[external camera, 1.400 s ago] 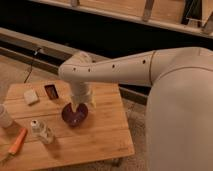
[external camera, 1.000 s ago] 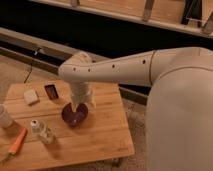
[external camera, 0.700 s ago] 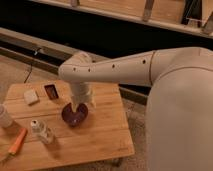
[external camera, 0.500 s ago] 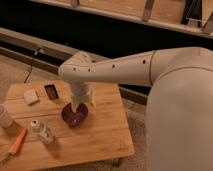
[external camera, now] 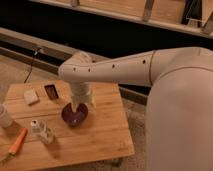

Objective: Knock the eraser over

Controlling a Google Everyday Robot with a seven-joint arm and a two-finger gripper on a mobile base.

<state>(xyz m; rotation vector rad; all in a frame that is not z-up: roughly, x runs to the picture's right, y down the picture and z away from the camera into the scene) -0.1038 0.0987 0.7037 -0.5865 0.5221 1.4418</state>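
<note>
camera view: the gripper (external camera: 77, 106) hangs low over the purple bowl (external camera: 74, 118) on the desk (external camera: 102, 135); i cannot tell how wide it is. the eraser (external camera: 51, 91), which i take to be the dark upright block, stands near at the bowl's ten o'clock, not yet touched. the low arm probably suits a sideways swipe.

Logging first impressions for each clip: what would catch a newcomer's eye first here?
The big white arm spans the view from the right, its gripper hanging over the purple bowl mid-table. Left of it on the wooden table sit a dark rectangular block and a white block; an orange tool lies at the near-left corner.
</note>
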